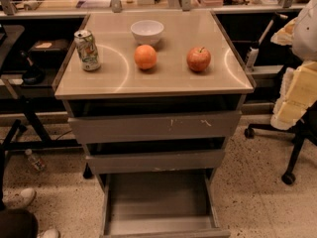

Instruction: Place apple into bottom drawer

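Observation:
The apple [198, 59], red with yellowish patches and a short stem, sits on the right half of the cabinet top [153, 81]. The bottom drawer [158, 202] is pulled out below, and its grey inside holds nothing. The two shallower drawers above it stand slightly out. My gripper [293, 100] is the pale yellowish shape at the right edge of the view. It hangs beside the cabinet, to the right of and higher than the apple, and holds nothing I can see.
An orange [145, 57], a white bowl [147, 31] and a drink can [87, 50] also stand on the cabinet top. An office chair base [292, 152] is on the floor at right. A plastic bottle [34, 160] and someone's shoes [20, 197] are at left.

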Action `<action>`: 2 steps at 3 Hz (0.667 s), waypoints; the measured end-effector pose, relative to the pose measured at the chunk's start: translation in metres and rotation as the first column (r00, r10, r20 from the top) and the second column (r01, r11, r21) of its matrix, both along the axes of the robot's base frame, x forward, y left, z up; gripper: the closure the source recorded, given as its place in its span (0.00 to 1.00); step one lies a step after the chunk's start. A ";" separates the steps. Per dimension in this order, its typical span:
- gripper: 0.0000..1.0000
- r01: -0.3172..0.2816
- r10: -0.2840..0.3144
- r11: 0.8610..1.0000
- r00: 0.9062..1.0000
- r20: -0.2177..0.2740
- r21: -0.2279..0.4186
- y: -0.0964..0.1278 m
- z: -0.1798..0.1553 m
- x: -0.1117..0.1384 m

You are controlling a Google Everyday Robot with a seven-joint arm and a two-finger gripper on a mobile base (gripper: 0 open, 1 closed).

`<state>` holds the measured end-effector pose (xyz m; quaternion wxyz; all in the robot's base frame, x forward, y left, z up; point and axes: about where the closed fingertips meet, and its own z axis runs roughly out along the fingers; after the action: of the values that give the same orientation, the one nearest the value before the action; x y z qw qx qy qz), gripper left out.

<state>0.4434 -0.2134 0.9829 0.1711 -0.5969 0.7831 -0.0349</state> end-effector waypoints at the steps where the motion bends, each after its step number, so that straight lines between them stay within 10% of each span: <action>1: 0.00 0.002 -0.002 1.000 1.000 0.009 0.006 0.015 0.010 0.034; 2: 0.00 -0.025 0.026 1.000 0.999 0.034 -0.015 0.037 0.027 0.079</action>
<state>0.5225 -0.1767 1.0103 0.1804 -0.6073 0.7722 -0.0486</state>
